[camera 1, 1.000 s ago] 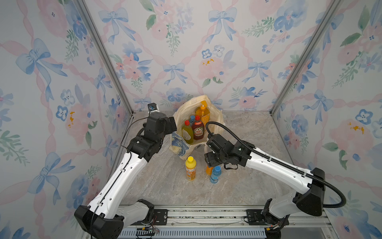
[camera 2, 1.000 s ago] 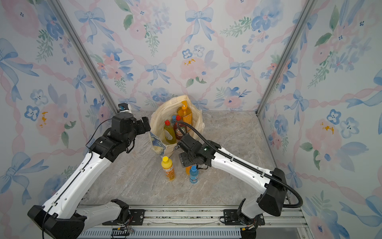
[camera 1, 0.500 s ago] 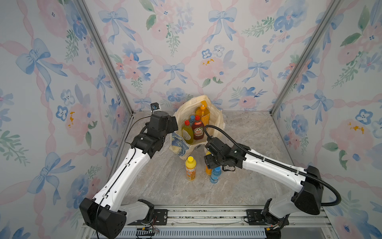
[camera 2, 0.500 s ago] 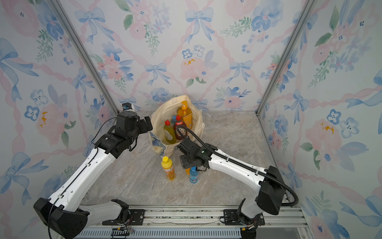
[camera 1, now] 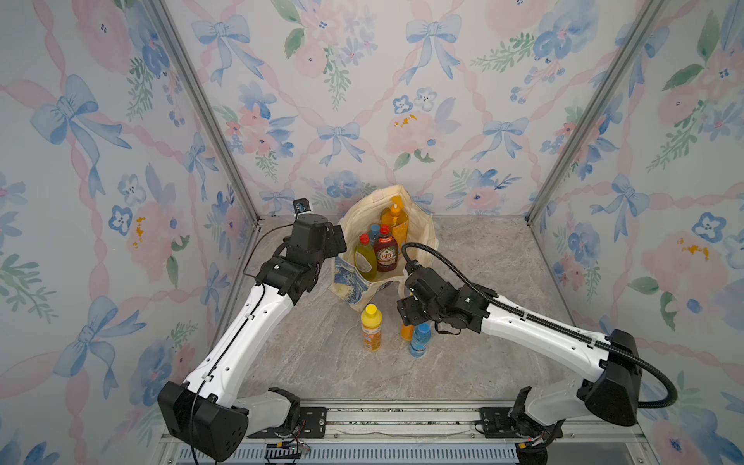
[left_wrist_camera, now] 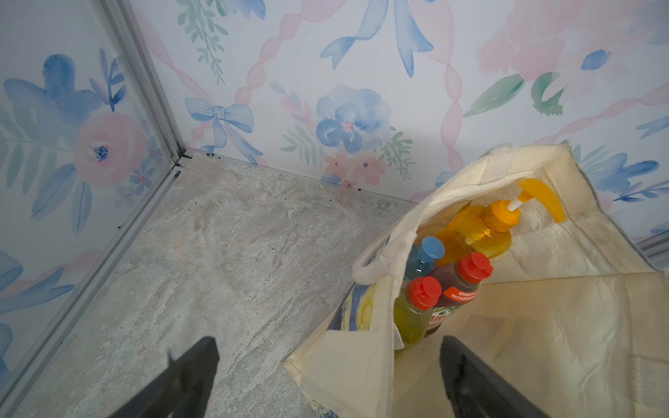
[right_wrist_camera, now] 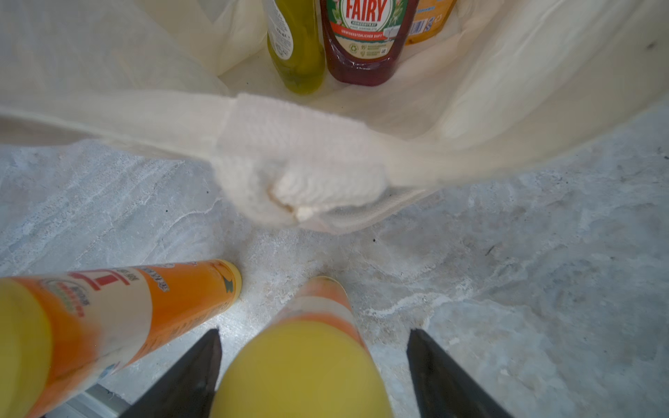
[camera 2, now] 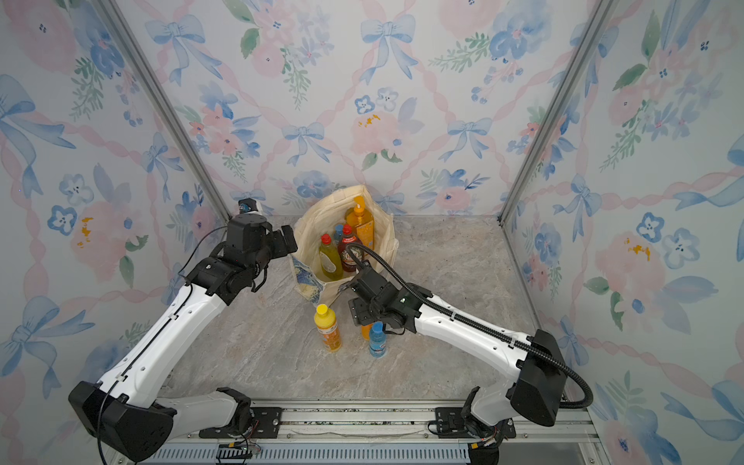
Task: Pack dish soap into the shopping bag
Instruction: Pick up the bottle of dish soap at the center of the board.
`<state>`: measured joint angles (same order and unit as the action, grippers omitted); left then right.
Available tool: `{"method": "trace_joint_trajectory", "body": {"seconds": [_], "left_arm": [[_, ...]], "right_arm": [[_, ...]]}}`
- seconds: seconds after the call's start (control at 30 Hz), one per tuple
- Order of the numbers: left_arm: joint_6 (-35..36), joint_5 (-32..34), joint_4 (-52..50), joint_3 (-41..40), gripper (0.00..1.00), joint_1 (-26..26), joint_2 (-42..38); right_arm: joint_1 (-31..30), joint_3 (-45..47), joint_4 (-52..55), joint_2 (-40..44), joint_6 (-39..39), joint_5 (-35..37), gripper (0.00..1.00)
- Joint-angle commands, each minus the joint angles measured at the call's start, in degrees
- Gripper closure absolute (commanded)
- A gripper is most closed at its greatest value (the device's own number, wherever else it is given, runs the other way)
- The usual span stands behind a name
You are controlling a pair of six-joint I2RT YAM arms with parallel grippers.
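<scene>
Straddling the yellow cap of an orange bottle (right_wrist_camera: 300,365), stood just nearer than the shopping bag (camera 1: 420,241), the right gripper (right_wrist_camera: 313,334) is held open, presumably for a pickup. The cream, blue-printed bag's left rim is faced by the wide-spread left gripper (left_wrist_camera: 329,340), likely ready to hold its mouth open.

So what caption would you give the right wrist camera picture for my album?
Right gripper open either side of a yellow-capped orange bottle, the shopping bag ahead holding a dark-red bottle.
</scene>
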<state>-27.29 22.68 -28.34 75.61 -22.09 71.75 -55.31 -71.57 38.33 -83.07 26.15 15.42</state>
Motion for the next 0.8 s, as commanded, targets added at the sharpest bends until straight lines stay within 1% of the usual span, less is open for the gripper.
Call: {"method": "trace_joint_trajectory", "body": {"seconds": [0.0,0.3,0.47,0.6,0.67,0.77], "left_arm": [[0.15,-0.77,0.53,1.46,0.02,0.41,0.72],[0.34,-0.69,0.56,1.39,0.02,0.67,0.24],[0.20,-0.86,0.50,1.20,0.02,0.85,0.15],[0.09,-1.11,0.55,1.38,0.02,0.91,0.28],[0.02,-1.23,0.55,1.33,0.02,0.93,0.24],[-0.04,-1.32,0.57,1.12,0.02,0.94,0.14]], "right_arm": [[-1.08,1.69,-3.50,1.73,-1.41,2.59,0.20],[-1.19,4.10,-3.01,1.25,0.15,2.22,0.21],[-1.28,5.26,-2.18,1.51,0.85,2.07,0.24],[-1.89,5.72,-1.25,1.66,1.20,1.89,0.20],[-2.18,6.15,-1.06,2.23,1.18,2.13,0.16],[-2.83,7.33,-2.37,3.88,0.36,2.80,0.14]]}}
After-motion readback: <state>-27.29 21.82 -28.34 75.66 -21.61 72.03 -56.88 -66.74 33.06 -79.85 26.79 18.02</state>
